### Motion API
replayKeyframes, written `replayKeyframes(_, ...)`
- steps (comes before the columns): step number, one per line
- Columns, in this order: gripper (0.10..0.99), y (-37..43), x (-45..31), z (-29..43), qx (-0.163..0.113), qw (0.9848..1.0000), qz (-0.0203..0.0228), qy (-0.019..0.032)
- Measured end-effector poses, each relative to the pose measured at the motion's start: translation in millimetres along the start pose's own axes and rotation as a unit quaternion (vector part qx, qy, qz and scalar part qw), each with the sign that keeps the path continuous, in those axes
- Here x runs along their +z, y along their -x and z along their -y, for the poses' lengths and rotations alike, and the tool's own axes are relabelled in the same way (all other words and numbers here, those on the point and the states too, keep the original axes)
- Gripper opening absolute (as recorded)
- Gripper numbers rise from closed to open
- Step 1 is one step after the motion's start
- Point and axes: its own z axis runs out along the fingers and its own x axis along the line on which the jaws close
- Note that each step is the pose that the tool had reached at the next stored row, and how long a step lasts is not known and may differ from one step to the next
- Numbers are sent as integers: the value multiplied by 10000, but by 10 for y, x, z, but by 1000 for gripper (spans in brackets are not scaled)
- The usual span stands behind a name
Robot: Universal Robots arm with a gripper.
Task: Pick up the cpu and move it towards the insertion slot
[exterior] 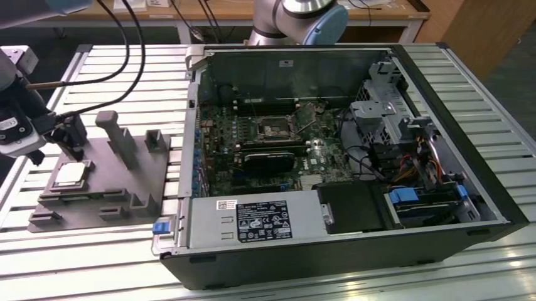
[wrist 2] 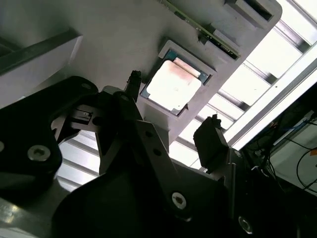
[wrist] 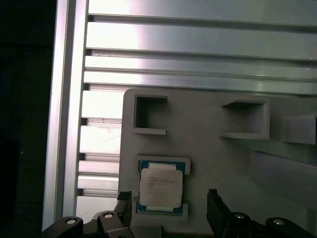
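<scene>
The cpu is a flat silvery square chip lying in a recess of the grey fixture plate on the exterior view's left. My gripper hangs just above it, open, with nothing between its fingers. In both wrist views the cpu lies beyond the gap, and the gripper has one black finger on either side of it, apart from it. The insertion slot, a dark square in a silver bracket, sits on the motherboard inside the open computer case.
Upright grey fixture blocks stand on the plate beside the cpu. The open computer case fills the middle and the exterior view's right. A long black card lies below the slot. Cables hang at the back left over the slatted aluminium table.
</scene>
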Motion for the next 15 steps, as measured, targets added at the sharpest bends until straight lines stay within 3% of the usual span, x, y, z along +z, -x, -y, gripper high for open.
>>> replayKeyframes(15, 706, 0, 111, 6, -1, 10000, -3, 0)
